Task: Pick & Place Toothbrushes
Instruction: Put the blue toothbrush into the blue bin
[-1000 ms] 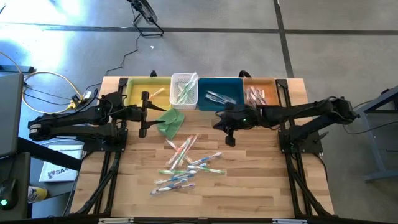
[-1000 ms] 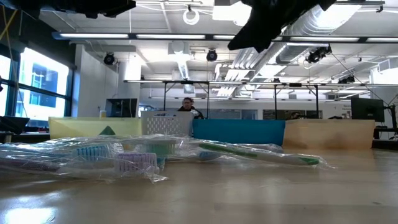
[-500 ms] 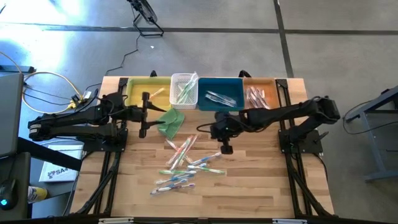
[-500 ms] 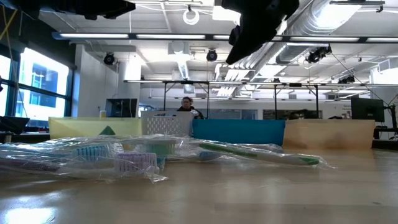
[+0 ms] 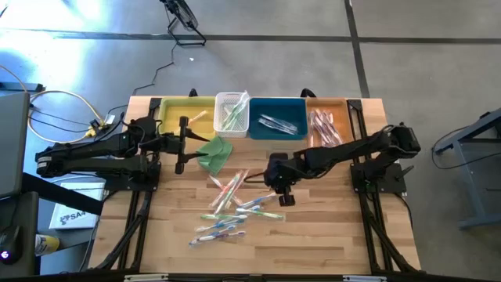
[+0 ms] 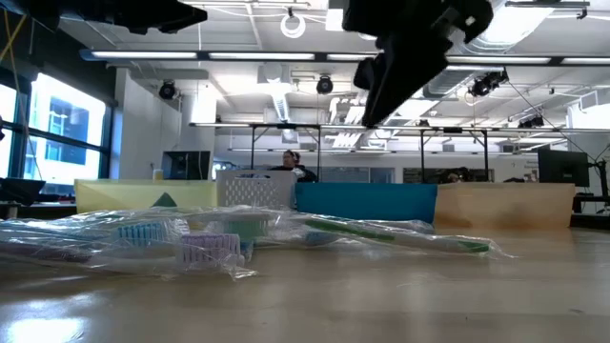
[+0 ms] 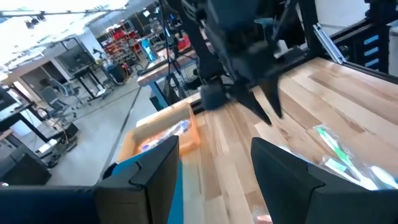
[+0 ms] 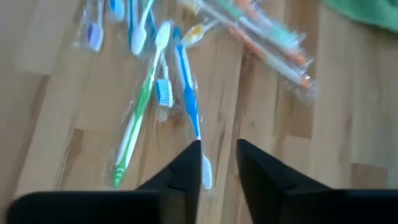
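Observation:
A loose pile of wrapped toothbrushes (image 5: 235, 205) lies flat on the wooden table (image 5: 329, 227), with green, blue and orange handles showing in the right wrist view. My right gripper (image 5: 285, 199) hangs above the pile's right end, tipped steeply down and open by a narrow gap (image 8: 219, 149). Under that gap lies the end of a blue toothbrush (image 8: 188, 102). In the low view the right gripper (image 6: 374, 105) stands well above the pile (image 6: 219, 238). My left gripper (image 5: 185, 145) waits open (image 7: 214, 168) by the yellow bin, level.
Along the far edge stand a yellow bin (image 5: 168, 117), a white basket (image 5: 232, 100), a blue bin (image 5: 293, 110) and an orange bin (image 5: 344, 110), each holding a few toothbrushes. A folded green cloth (image 5: 213, 153) lies in front of the basket. Bare wood lies right of the pile.
My right gripper has left the spot in front of the blue bin. It has travelled toward the table's near edge and a little left, sinking and tipping downward, and now hangs over the right end of the pile. The pile lies as before.

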Controlling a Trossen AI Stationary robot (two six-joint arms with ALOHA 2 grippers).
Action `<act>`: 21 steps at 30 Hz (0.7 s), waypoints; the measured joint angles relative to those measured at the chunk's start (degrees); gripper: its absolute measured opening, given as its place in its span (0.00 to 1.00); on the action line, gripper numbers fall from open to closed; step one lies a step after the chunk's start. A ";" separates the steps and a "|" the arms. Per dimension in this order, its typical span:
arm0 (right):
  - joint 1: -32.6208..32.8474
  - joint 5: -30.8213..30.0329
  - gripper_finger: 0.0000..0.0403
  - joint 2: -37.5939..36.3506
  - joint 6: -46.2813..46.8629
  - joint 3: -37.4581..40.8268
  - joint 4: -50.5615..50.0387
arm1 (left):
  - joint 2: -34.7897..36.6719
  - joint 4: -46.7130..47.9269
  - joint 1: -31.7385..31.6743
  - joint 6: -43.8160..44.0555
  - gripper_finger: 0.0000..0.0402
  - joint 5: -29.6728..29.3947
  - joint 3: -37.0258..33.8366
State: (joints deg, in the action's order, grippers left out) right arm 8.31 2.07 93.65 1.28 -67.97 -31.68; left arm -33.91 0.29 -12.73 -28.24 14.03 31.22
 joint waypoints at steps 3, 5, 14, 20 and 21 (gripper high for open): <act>1.24 -0.05 0.35 2.27 0.00 -0.02 0.20 | 0.02 -0.04 0.00 0.19 0.49 -0.06 0.00; 2.01 -0.02 0.39 4.13 0.00 -0.02 0.68 | 0.02 0.38 0.00 0.19 0.49 -0.06 0.00; 2.96 -0.44 0.42 11.90 0.61 0.00 3.10 | 0.02 0.33 0.00 0.18 0.49 -0.04 0.00; 2.90 -0.46 0.41 15.06 0.61 0.00 7.21 | 0.01 1.18 0.00 0.10 0.49 -0.01 0.00; 2.89 -0.31 0.41 15.49 0.63 0.00 7.59 | 0.00 1.50 0.00 0.08 0.49 0.00 0.00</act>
State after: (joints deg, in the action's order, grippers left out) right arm 11.20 1.76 109.13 1.91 -67.96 -24.09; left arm -33.91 1.79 -12.73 -28.16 14.03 31.22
